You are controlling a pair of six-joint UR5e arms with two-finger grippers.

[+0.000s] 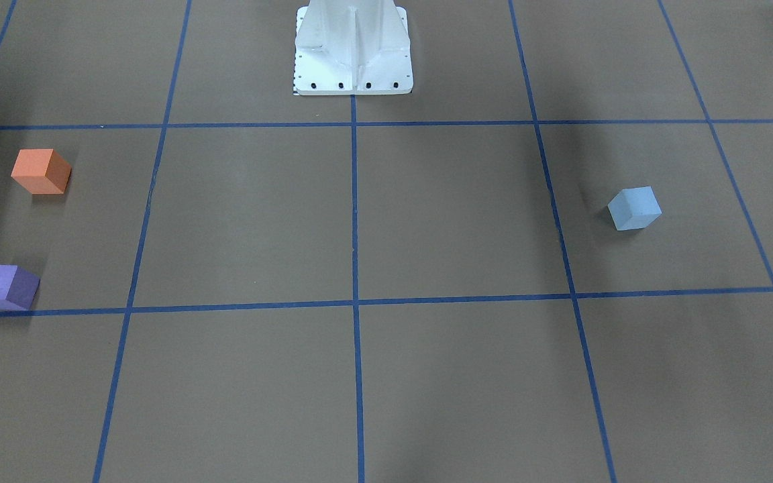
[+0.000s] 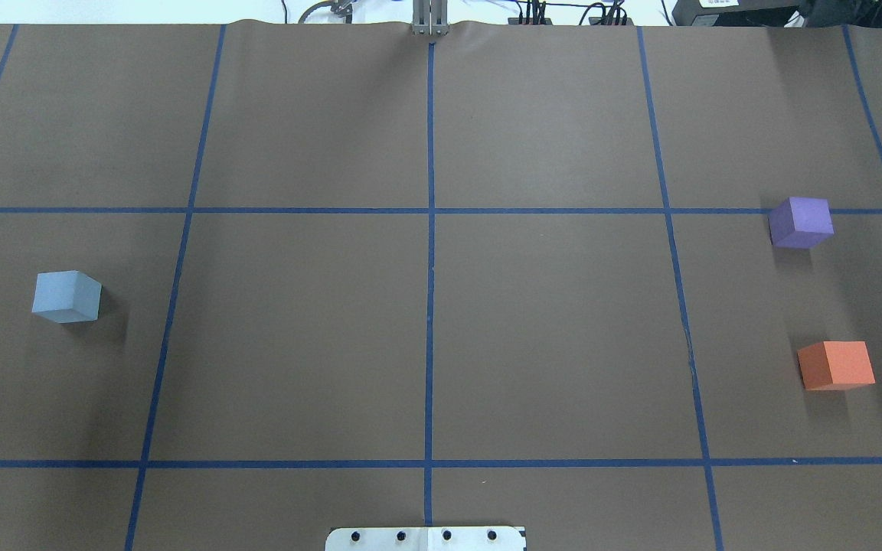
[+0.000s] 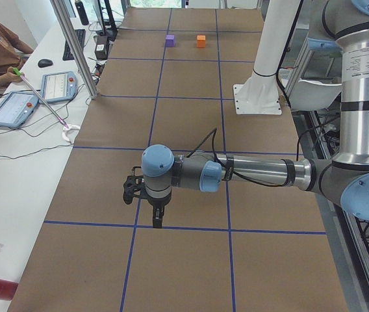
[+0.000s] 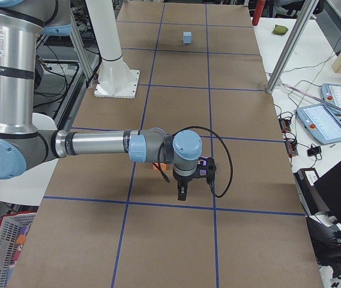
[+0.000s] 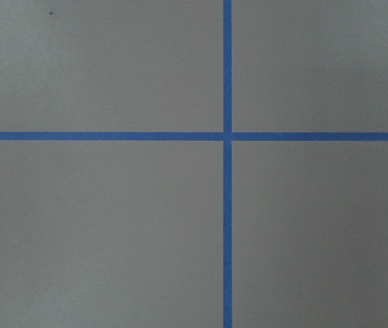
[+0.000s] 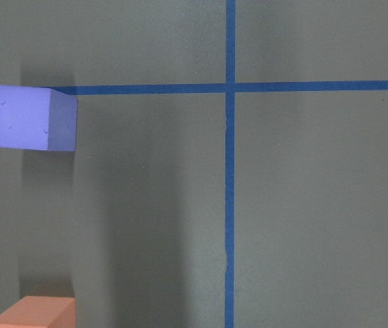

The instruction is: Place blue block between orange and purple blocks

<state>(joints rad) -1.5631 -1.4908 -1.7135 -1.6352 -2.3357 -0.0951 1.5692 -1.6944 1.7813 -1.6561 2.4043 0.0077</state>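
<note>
Task piece: the blue block. I am seeing a pale, matte blue cube with plain faces. It is sitting flat on the brown table, turned slightly against the tape grid. In the overhead view it is lying at 9 o'clock from the table's centre, on the left arm's side, well apart from the other two blocks.

The orange block is sitting at about 4 o'clock from centre. The purple block is at about 2 o'clock, roughly 12 o'clock of the orange one, with its far edge meeting a tape line. The two are standing apart, with a strip of table between them.

Hidden or cut off: in the right side view the orange block is showing only as a sliver behind the right arm. The right wrist view is cutting it off at the lower edge. The left wrist view is showing only a tape crossing. The overhead view is clipping the base plate at 6 o'clock.

The left gripper and right gripper are each pointing down over the table. Both are appearing only in the side views, so I cannot tell how their fingers are set.

Writing: the tablets on the side bench are too small for me to read.
</note>
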